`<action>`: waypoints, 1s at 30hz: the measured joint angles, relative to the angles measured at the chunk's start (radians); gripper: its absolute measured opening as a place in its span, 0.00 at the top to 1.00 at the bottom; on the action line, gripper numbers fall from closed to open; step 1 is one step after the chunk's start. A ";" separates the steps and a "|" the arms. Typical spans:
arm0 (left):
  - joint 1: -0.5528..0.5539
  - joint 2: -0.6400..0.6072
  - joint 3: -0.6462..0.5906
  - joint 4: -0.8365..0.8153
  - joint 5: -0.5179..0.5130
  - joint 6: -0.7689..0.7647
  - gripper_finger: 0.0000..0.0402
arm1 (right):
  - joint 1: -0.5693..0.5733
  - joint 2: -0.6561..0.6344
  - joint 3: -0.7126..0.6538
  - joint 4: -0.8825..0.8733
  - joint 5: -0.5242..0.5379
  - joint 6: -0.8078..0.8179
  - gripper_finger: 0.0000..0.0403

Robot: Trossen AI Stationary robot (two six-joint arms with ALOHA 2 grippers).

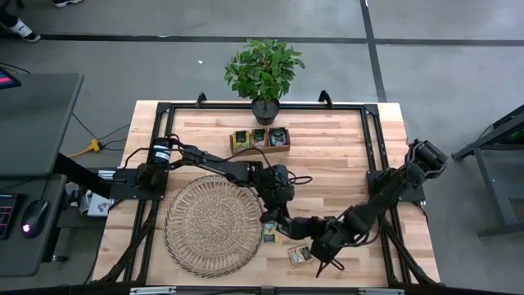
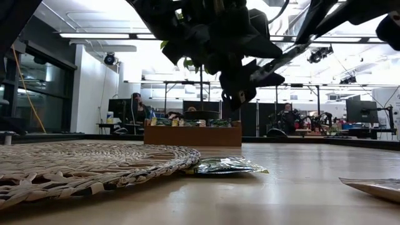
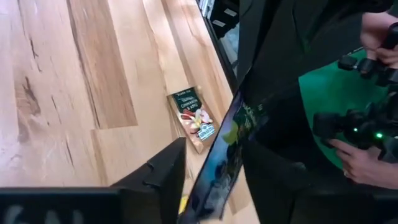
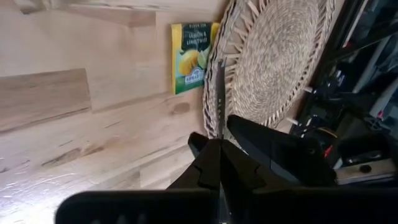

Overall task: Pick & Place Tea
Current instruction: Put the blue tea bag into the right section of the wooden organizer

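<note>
Gripping a thin flat dark sachet [image 4: 219, 93] edge-on, the right gripper [image 4: 219, 152] is hovering beside the round wicker mat [image 4: 280, 56]; left gripper [image 1: 274, 215] grip unclear.

Grey floor [image 1: 426, 20], ceiling strip lights [image 2: 100, 35], desks.

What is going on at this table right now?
Two robot arms are sorting tea sachets. The left gripper is at a dark sachet held edge-on above the table, just beside the round wicker mat, though whether it grips it is unclear. The right gripper is shut on the same thin sachet. A yellow-green sachet lies at the mat's edge. The wooden tray already holds several.
</note>
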 joint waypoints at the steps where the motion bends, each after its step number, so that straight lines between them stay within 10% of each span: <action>1: 0.000 0.000 0.000 0.001 0.001 0.000 0.64 | -0.002 0.000 0.000 0.000 -0.001 0.000 1.00; 8: 0.001 0.000 0.000 0.002 0.015 0.025 0.96 | -0.002 0.000 0.000 0.000 0.003 0.087 1.00; 17: 0.008 -0.001 0.002 0.009 -0.005 0.000 0.99 | -0.001 -0.001 0.000 -0.016 0.137 0.511 0.99; 30: 0.006 0.000 0.000 0.016 -0.019 -0.001 1.00 | -0.010 -0.006 0.000 -0.111 -0.014 1.296 0.78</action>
